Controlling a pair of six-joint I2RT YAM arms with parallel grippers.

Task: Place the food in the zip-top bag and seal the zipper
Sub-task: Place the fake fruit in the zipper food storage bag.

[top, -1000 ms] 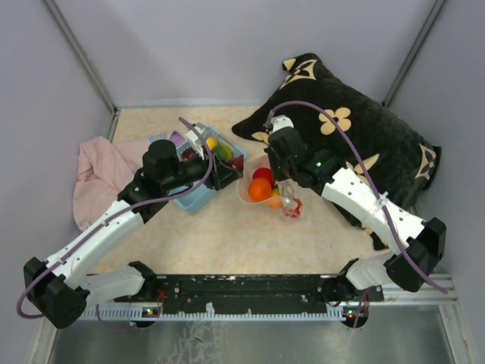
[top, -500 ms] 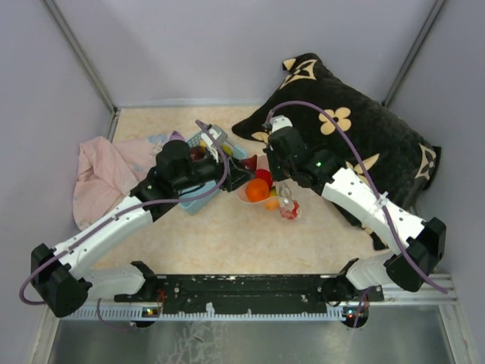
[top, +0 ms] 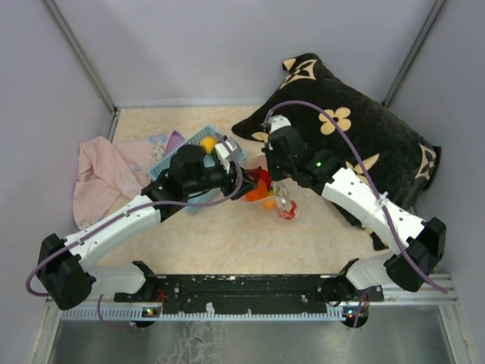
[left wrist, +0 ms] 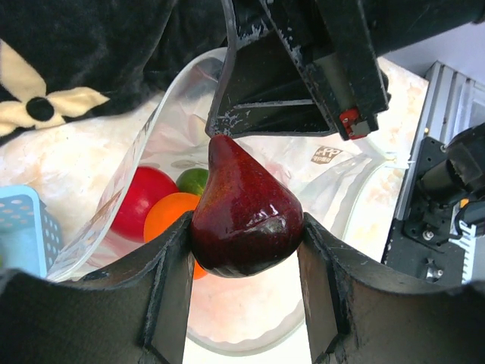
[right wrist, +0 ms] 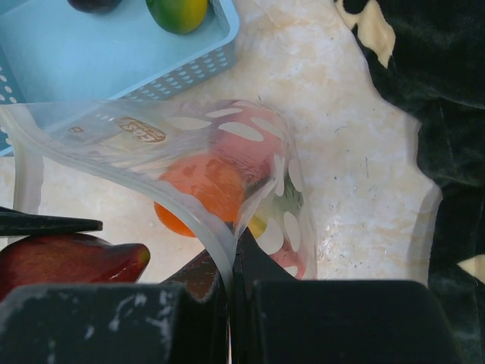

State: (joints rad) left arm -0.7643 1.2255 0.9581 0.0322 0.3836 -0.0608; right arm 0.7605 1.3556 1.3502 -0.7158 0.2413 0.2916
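One black pillow (top: 364, 136) right of bag (right wrist: 258, 136), basket (right wrist: 91, 53) left

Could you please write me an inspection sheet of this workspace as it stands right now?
Surface: beige tabletop, nothing spilled seen.
Job's things: zip-top bag open with food inside; dark red pear at its mouth; green-yellow fruit in the basket.
Clutter: pink cloth, black pillow.
Grippers: left gripper shut on the dark red pear; right gripper shut on the zip-top bag's rim.
Cables: purple cables arch above the tabletop.
Surroundings: grey walls, metal frame rails.
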